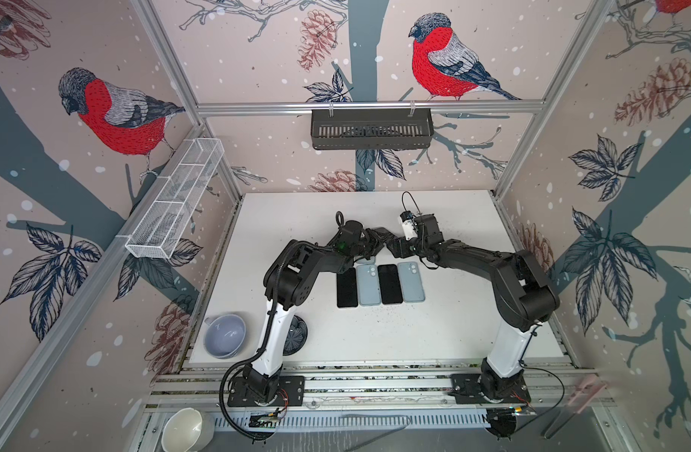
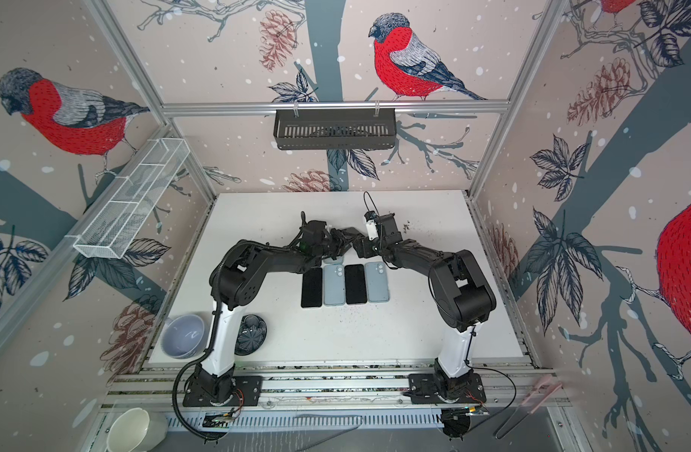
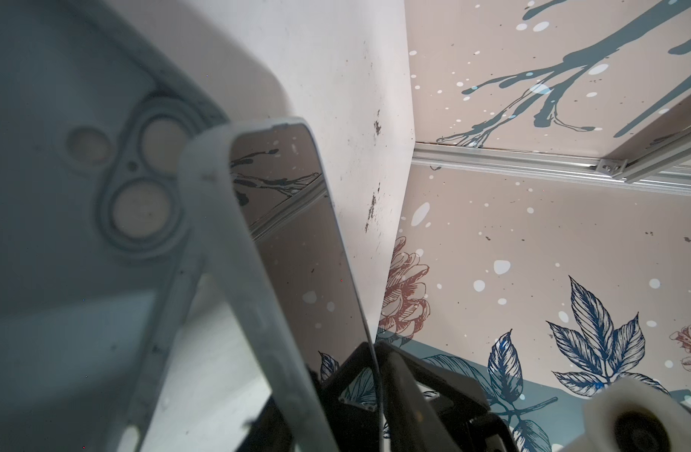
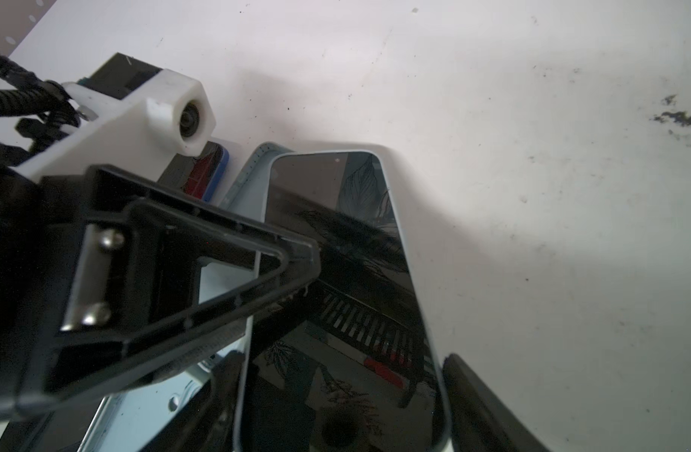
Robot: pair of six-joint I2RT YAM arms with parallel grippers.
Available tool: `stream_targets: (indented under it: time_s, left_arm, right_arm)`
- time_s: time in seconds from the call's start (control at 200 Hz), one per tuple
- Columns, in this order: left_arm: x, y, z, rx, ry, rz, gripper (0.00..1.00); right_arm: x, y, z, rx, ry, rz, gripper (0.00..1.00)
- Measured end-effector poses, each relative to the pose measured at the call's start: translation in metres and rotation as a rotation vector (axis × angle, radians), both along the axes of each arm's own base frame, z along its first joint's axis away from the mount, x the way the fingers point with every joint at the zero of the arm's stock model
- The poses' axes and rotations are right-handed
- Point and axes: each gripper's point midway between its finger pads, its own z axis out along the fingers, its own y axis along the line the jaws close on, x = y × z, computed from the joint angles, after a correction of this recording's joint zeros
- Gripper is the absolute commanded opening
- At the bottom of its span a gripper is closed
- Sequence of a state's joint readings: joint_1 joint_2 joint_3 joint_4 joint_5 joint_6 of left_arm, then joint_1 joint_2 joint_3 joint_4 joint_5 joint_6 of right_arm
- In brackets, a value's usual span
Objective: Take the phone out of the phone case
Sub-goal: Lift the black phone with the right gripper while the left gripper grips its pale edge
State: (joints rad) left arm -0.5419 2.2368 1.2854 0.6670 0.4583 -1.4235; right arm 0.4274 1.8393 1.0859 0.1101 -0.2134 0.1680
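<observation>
Just beyond the row of devices point(image 1: 369, 285), the right end effector point(image 4: 340, 364) clamps the phone point(image 4: 336, 254) across its width, long axis running away from it, while the left end effector point(image 1: 377, 239), closure indeterminate, bears on the half-peeled phone case point(image 3: 62, 195).

Robot test cell, laboratory type. Aluminium-profile frame point(image 1: 258, 107) enclosing bird-print wall panels point(image 1: 258, 51). Left arm point(image 1: 275, 332) and right arm point(image 1: 508, 348) bolted to base rails point(image 1: 375, 385) at white surface point(image 1: 375, 336).

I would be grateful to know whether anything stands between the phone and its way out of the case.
Nothing visible does at the camera-cutout end: the phone stands tilted clear of the case there. Its other end sits within the right gripper, where any catch on the case rim is hidden.
</observation>
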Motion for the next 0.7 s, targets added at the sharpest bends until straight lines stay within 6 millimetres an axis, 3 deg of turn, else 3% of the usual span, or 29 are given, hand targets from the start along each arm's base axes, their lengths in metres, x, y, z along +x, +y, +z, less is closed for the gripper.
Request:
stream_targets:
  time_s: [0.16, 0.28, 0.44, 0.6, 0.62, 0.7]
  left_arm:
    - [0.001, 0.000, 0.004, -0.012, 0.009, 0.013, 0.12]
    - [-0.002, 0.000, 0.021, -0.027, -0.022, 0.008, 0.00]
    - [-0.011, 0.001, 0.047, -0.028, -0.085, -0.006, 0.00]
    - [-0.030, 0.008, 0.093, -0.037, -0.200, -0.030, 0.00]
    - [-0.033, 0.010, 0.098, -0.033, -0.222, -0.029, 0.00]
    - [-0.036, 0.025, 0.111, -0.002, -0.279, 0.015, 0.00]
  right_arm:
    - [-0.004, -0.001, 0.004, 0.003, -0.013, -0.021, 0.20]
    - [-0.009, 0.000, 0.013, 0.019, -0.023, -0.027, 0.25]
    - [-0.021, -0.001, 0.035, 0.056, -0.071, -0.032, 0.57]
    - [-0.042, -0.001, 0.079, 0.130, -0.154, -0.019, 0.89]
    - [-0.048, 0.000, 0.085, 0.156, -0.158, -0.010, 0.99]
    - [-0.069, 0.002, 0.110, 0.235, -0.193, 0.029, 0.99]
